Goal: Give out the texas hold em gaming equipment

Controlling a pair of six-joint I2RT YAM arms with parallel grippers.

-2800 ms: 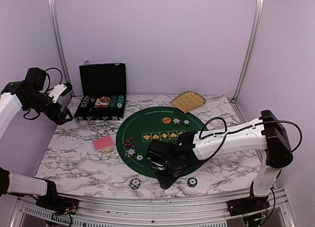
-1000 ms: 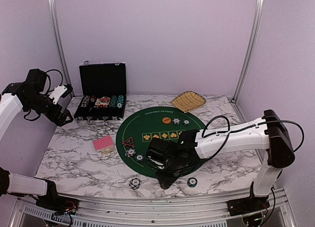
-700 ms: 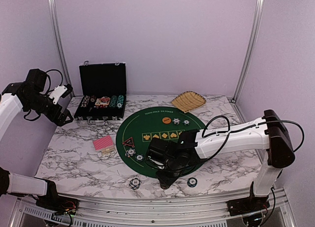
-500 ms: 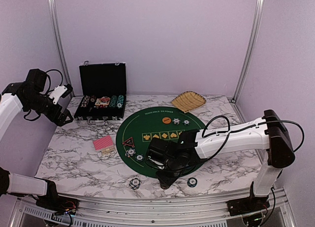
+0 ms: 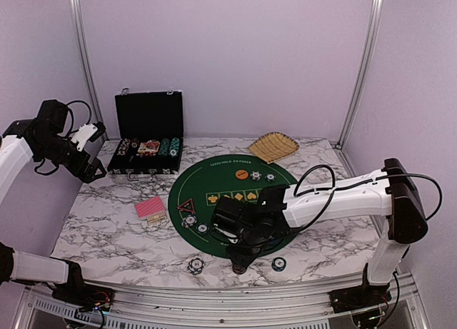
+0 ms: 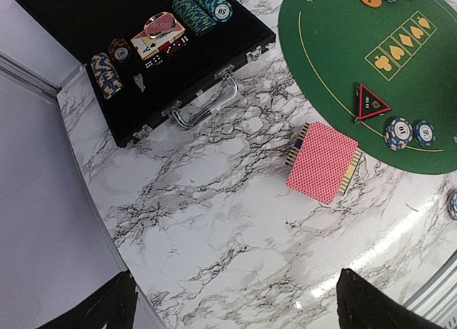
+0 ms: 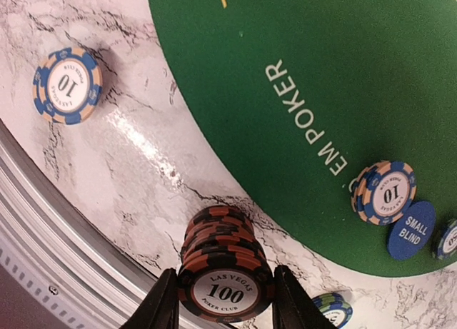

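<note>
Closest to us, the chip stack (image 7: pixel 226 265) (black and orange, marked 100) is right by the front lip of the bench (image 7: pixel 143 165), just off the green mat (image 7: pixel 300 72). That's our worry. It's tall and only pinched near the top, so the lower chips could slide out, or the whole column could tip and roll off the edge if it gets swung or let go crooked. The right pincer (image 7: pixel 226 300) is part-way closed with a finger pressed against each side of the stack, so we'd call that a grasp. We can't tell if the bottom chip is touching the marble. A bit further out there's a blue ten chip (image 7: pixel 67 85) lying loose, and on the mat a small chip pile (image 7: pixel 385 192) touches the small blind button (image 7: pixel 411 230). Beyond that are the cards (image 6: pixel 323 162), just beside the mat's edge, and the triangle marker (image 6: pixel 372 102). The case (image 5: pixel 149 115) and basket (image 5: pixel 273 146) are at the back. The left pincer (image 6: pixel 235 307) hangs wide open up there, holding nothing.
</note>
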